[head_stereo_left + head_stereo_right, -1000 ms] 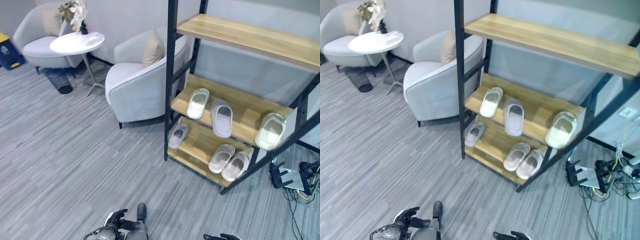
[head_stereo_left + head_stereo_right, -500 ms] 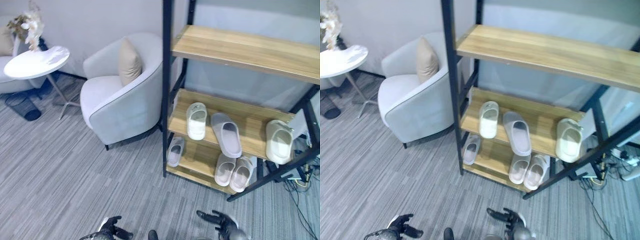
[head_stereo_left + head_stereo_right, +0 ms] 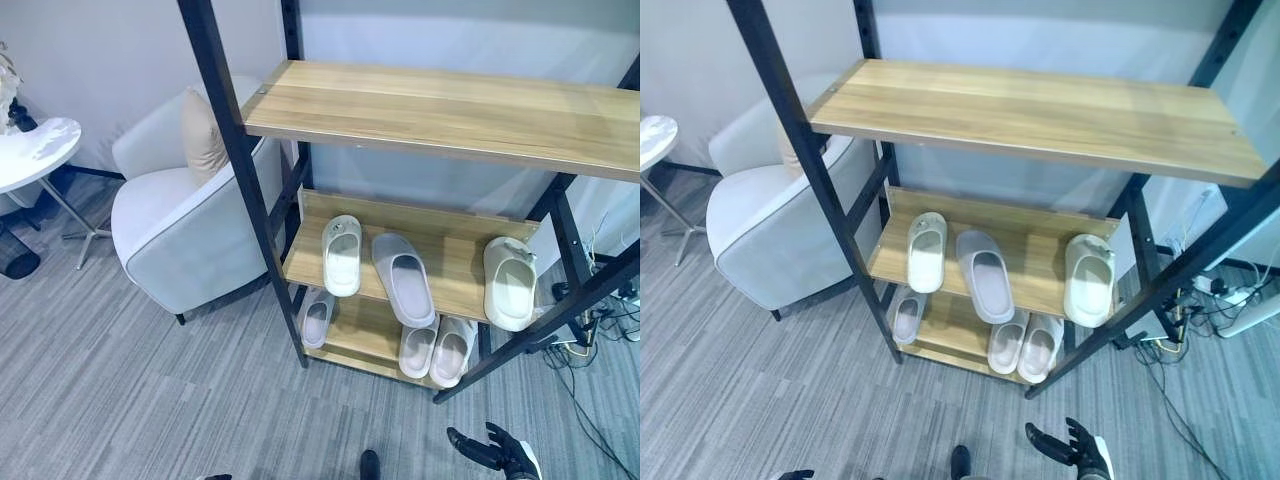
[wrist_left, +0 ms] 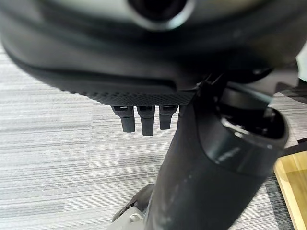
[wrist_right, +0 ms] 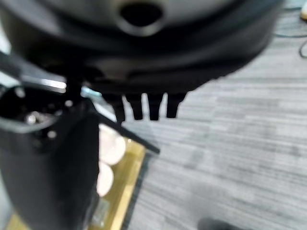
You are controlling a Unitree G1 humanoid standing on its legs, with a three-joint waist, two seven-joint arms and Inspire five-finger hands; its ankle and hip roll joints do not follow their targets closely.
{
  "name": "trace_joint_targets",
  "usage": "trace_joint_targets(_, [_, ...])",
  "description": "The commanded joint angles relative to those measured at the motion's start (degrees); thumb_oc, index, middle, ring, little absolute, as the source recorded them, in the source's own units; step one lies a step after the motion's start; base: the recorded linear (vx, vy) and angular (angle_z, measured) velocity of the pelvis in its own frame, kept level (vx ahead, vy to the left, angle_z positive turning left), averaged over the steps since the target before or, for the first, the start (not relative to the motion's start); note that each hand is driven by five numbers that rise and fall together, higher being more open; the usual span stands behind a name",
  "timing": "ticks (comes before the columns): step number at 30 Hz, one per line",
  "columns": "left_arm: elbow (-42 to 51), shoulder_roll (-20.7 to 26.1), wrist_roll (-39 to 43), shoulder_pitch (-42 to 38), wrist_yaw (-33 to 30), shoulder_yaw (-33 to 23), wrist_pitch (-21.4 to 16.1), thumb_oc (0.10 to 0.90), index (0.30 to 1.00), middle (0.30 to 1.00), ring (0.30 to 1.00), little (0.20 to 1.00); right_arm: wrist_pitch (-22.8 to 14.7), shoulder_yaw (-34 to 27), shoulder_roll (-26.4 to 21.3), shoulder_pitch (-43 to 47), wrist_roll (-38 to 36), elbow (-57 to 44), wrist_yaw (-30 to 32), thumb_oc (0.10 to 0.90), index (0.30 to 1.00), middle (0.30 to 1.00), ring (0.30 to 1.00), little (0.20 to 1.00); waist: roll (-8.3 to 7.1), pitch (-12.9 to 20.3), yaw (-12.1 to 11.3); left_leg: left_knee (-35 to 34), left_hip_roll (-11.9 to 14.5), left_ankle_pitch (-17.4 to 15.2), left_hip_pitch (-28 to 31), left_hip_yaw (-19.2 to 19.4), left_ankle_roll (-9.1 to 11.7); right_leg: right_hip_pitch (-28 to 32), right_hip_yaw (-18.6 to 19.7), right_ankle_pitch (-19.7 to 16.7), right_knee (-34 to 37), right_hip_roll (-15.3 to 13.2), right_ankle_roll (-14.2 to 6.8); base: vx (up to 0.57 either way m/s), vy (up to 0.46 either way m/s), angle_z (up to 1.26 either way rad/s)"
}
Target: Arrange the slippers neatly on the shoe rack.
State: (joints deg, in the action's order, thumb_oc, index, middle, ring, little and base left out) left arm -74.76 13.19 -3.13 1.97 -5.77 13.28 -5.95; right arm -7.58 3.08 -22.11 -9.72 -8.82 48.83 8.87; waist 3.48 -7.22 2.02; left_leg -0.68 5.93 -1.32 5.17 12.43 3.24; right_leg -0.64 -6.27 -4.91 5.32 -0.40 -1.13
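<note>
even indoor light | soft shadows | right wrist view blurred

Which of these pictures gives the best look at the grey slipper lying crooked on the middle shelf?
The right eye view: the grey slipper lies there in full, slanted between two white slippers, clear of the rack's posts. The left eye view shows it almost as well. The right wrist view catches pale slippers low on the rack, not this one.

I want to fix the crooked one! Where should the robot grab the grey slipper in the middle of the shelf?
Probably the grey slipper's heel end, coming from the rack's open front: that end pokes slightly past the middle shelf's front edge, tilted toward the right hand.
</note>
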Motion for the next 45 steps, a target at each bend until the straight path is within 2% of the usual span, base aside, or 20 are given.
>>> trace_joint_targets(1, [-0.2,-0.3,-1.9,-2.7,-0.5,-0.5,-1.4,0.8,0.9,0.9,0.9,0.9,-3.4,1.2,-2.7,2.3,2.0,-4.6,0.1,0.8,0.9,0.9,0.9,0.9,-2.9,0.3,-1.1,10.0,-0.5,-2.4,-3.9,-2.5,1.6,0.5,-0.8,8.1,-7.9,-3.8,-4.6,-0.01,-0.135,0.03])
trace_joint_targets(3, [1.0,-0.3,-2.2,-3.0,-1.0,0.5,-1.7,0.8,0.9,0.9,0.9,0.9,-3.6,3.1,-3.8,2.6,3.9,-6.1,-0.2,0.8,0.9,0.9,0.9,0.9,-3.44,-1.0,-2.0,16.7,0.4,0.3,-6.5,-4.1,2.5,1.7,-0.5,8.7,-8.2,-3.4,-3.5,0.0,-0.123,-0.01])
trace_joint_targets(4, [2.1,-0.8,-2.3,-3.4,-1.6,2.0,-2.0,0.8,0.9,0.9,0.9,0.9,-3.6,4.7,-4.3,3.4,4.1,-7.5,-0.8,0.8,0.9,0.9,0.9,0.9,-3.43,-1.8,-3.1,16.2,-1.1,0.4,-9.3,-7.4,2.0,2.3,0.1,9.1,-8.1,-3.2,-3.2,0.0,-0.067,0.0])
trace_joint_targets(5, [2.1,-0.8,-2.3,-3.4,-1.6,2.0,-2.0,0.8,0.9,0.9,0.9,0.9,-3.6,4.7,-4.3,3.4,4.1,-7.5,-0.8,0.8,0.9,0.9,0.9,0.9,-3.45,-1.8,-3.1,16.3,-1.1,0.3,-9.2,-7.4,2.0,2.4,0.1,9.2,-8.1,-3.2,-3.3,0.05,-0.03,-0.08])
trace_joint_targets(6, [2.2,-1.3,-2.8,-3.4,-1.9,3.4,-2.4,0.8,0.9,0.9,0.9,0.9,-4.3,6.8,-4.4,4.1,4.3,-8.7,-1.5,0.8,0.9,0.9,0.9,0.9,-3.45,-1.9,-4.3,11.2,-2.7,0.2,-10.8,-10.3,1.4,3.2,0.6,9.3,-7.4,-2.9,-3.6,0.06,-0.009,-0.33])
trace_joint_targets(7, [2.1,-1.3,-3.0,-3.9,-1.9,3.7,-2.4,0.8,0.9,0.9,0.9,0.9,-4.4,7.6,-4.4,4.6,4.6,-9.2,-1.6,0.8,0.9,0.9,0.9,0.9,-3.54,-2.2,-4.8,9.6,-3.0,1.4,-11.8,-11.0,1.5,3.6,0.6,9.5,-7.3,-2.7,-3.7,0.06,-0.011,-0.36])
trace_joint_targets(8, [2.1,-1.3,-3.0,-3.9,-1.9,3.7,-2.4,0.8,0.9,0.9,0.9,0.9,-4.4,7.6,-4.4,4.6,4.6,-9.2,-1.6,0.8,0.9,0.9,0.9,0.9,-3.55,-2.2,-4.8,9.6,-3.0,1.4,-11.7,-11.0,1.5,3.6,0.6,9.5,-7.3,-2.7,-3.7,0.07,0.016,-0.26])
trace_joint_targets(9, [1.2,-1.6,-4.0,-3.7,-2.0,3.6,-2.5,0.8,0.9,0.9,0.9,0.9,-4.7,9.4,-3.9,4.8,4.9,-11.7,-3.1,0.8,0.9,0.9,0.9,0.9,-3.14,-1.3,-4.8,3.4,-2.7,2.5,-9.5,-11.0,1.4,4.1,0.8,9.7,-6.7,-2.2,-4.2,0.1,0.043,-0.15])
trace_joint_targets(10, [0.7,-1.8,-5.4,-3.6,-2.0,3.9,-2.4,0.8,0.9,0.9,0.9,0.9,-5.1,10.3,-3.6,4.3,5.3,-12.9,-3.7,0.8,0.9,0.9,0.9,0.9,-2.92,-0.8,-4.7,2.1,-2.7,2.8,-8.2,-10.8,1.4,4.1,0.7,9.7,-6.6,-2.2,-4.3,0.1,0.042,-0.19])
trace_joint_targets(17, [-0.2,-1.6,-6.9,-3.7,-2.5,3.8,-2.2,0.8,0.9,0.9,0.9,0.9,-5.4,13.3,-0.9,2.7,1.6,-18.5,-7.4,0.8,0.9,0.9,0.9,0.9,-2.55,1.1,-3.6,-2.4,-3.3,3.3,-3.6,-8.9,0.8,5.0,1.3,8.8,-5.4,-2.8,-5.0,0.07,0.055,-0.23])
trace_joint_targets(27, [2.4,-1.9,-7.3,-5.6,-2.0,5.8,-3.0,0.8,0.9,0.9,0.9,0.9,-5.5,20.5,-1.5,3.4,-1.1,-27.3,-14.5,0.8,0.9,0.9,0.9,0.9,-2.7,2.2,-3.8,-4.2,-4.0,2.5,-1.5,-8.2,0.2,6.0,1.6,7.9,-3.6,-3.3,-5.9,0.03,0.027,-0.03])
trace_joint_targets(37, [1.4,-3.5,-9.8,-6.5,-1.0,9.1,-2.8,0.8,0.9,0.9,0.9,0.9,-5.1,28.6,-2.9,9.6,-6.4,-37.5,-20.6,0.8,0.9,0.9,0.9,0.9,-3.13,2.6,-4.8,-4.3,-4.2,2.1,-1.5,-8.6,0.1,6.6,1.1,7.6,-2.4,-3.4,-6.2,0.02,0.012,0.05])
trace_joint_targets(41, [0.5,-3.8,-10.6,-6.4,-1.1,9.2,-2.7,0.8,0.9,0.9,0.9,0.9,-5.0,29.7,-4.2,11.0,-7.1,-41.9,-21.9,0.8,0.9,0.9,0.9,0.9,-3.41,2.7,-4.9,-4.3,-4.2,2.1,-1.8,-8.9,0.3,6.6,0.8,7.5,-2.1,-3.4,-6.3,0.01,0.001,0.05])
trace_joint_targets(45, [0.1,-4.0,-10.7,-6.2,-1.2,7.9,-2.6,0.8,0.9,0.9,0.9,0.9,-6.9,27.0,-8.0,11.9,-1.5,-50.3,-19.7,0.8,0.9,0.9,0.9,0.9,-3.65,3.1,-4.8,-4.3,-4.1,2.5,-2.3,-8.9,0.3,6.3,0.4,6.8,-1.7,-3.5,-6.4,0.01,0.005,0.02])
